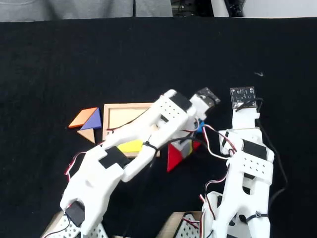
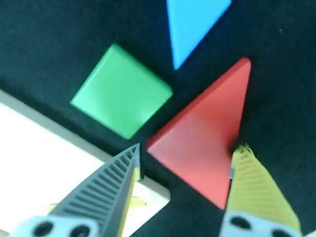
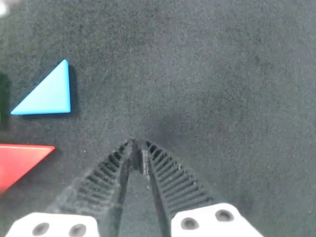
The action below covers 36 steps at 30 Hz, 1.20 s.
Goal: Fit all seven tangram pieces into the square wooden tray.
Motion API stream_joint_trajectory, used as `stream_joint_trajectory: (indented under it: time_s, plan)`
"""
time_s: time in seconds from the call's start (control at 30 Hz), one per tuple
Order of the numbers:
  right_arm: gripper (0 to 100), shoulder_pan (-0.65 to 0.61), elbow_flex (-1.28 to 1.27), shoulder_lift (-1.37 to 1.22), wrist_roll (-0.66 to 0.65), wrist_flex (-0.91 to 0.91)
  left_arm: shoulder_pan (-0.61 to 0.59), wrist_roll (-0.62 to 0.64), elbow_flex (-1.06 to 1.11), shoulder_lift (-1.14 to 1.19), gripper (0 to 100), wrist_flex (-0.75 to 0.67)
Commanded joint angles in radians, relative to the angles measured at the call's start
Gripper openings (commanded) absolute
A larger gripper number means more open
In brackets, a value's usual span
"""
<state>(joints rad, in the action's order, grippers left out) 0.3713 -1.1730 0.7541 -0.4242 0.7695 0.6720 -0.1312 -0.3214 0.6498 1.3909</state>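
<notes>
Left hand straddles the red triangle beside the square wooden tray; right hand hangs over the black surface.
From above, the left arm slants across the tray, where a yellow piece lies in the near part; an orange parallelogram, a violet-blue triangle and a tan triangle sit just outside the tray's left side, while the right arm stands apart. At the left wrist, the fingers are spread, one tip at the red triangle's corner by the tray's edge, the other at its opposite edge; a green square and a light-blue triangle lie just beyond. At the right wrist, the fingers are pressed together on nothing, the light-blue and red triangles off to one side.
</notes>
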Motion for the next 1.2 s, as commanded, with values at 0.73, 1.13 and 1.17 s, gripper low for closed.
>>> stream_joint_trajectory:
  time_s: [0.73,1.13,1.17]
  plan:
    - [1.1,0.006,0.035,0.028,0.006,-0.018,-0.022,-0.008,-0.041,0.072,28,-0.060]
    - [1.1,0.006,0.035,0.030,0.006,-0.018,0.038,-0.003,-0.039,0.072,28,-0.023]
    - [1.1,0.006,0.035,0.030,0.006,-0.018,0.038,-0.003,-0.038,0.072,28,-0.023]
